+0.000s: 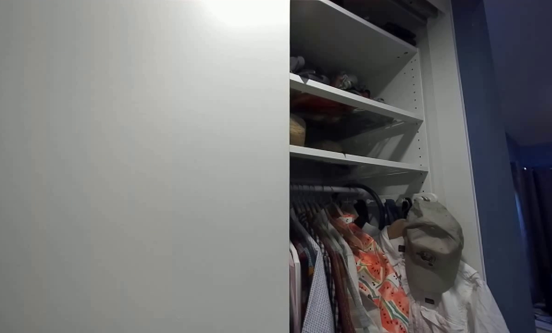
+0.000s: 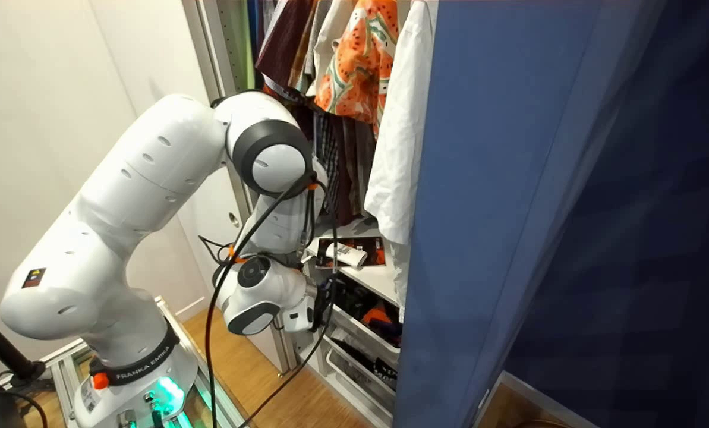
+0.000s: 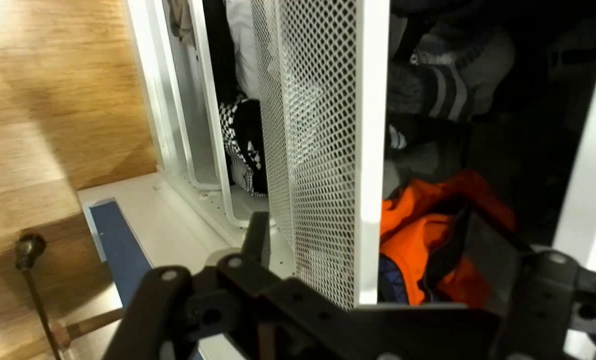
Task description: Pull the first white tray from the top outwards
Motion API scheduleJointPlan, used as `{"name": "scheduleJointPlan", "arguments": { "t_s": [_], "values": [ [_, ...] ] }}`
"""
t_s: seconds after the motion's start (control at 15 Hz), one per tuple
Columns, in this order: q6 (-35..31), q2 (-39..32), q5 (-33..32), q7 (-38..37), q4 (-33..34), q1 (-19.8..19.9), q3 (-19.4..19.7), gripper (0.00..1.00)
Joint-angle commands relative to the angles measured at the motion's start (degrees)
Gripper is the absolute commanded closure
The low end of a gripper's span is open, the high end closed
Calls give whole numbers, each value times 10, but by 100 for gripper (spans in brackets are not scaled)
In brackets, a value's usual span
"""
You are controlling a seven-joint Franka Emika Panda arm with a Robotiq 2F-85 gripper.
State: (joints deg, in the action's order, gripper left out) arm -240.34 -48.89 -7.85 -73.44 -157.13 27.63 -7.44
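The top tray (image 3: 372, 125) sits just under the white counter (image 2: 375, 279), first in a stack. The tool (image 2: 324, 300) is right at its front, toward the picture-left end in an exterior view. In the wrist view the fingers (image 3: 257, 240) stand wide apart and the tray's white rim (image 3: 371, 215) runs between them, the mesh front (image 3: 322, 150) toward one finger, the inside toward the other. Whether either finger touches the tray I cannot tell. Socks (image 3: 447, 90) and an orange cloth (image 3: 422, 240) lie in it, the cloth nearer the tool. Lower trays (image 3: 207, 75) sit beneath, the next one holding a checked cloth (image 3: 232, 132). On the counter lies a flat dark box (image 2: 378, 249) with a white tube (image 2: 347, 254) on it. Shirts (image 2: 360, 65) hang above, one printed with watermelon. In an exterior view a cap (image 1: 431, 249) hangs in front of a white shirt (image 1: 472, 296).
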Motion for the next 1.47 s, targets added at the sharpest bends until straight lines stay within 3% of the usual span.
{"name": "scheduleJointPlan", "arguments": {
  "t_s": [0.0,0.33,0.47,0.87,1.07,1.27,1.33,1.4],
  "values": [
    [52,2,-128,-35,0,58,1,0],
    [106,-2,-221,-65,14,157,-8,0],
    [169,-1,-264,-76,26,203,-19,0],
    [291,-4,-254,-45,75,293,-85,0],
    [340,12,-247,-12,49,329,-134,0],
    [342,63,-185,42,-23,295,-152,0],
    [326,85,-143,54,-47,269,-147,0],
    [287,113,-87,48,-68,216,-122,0]
  ]
}}
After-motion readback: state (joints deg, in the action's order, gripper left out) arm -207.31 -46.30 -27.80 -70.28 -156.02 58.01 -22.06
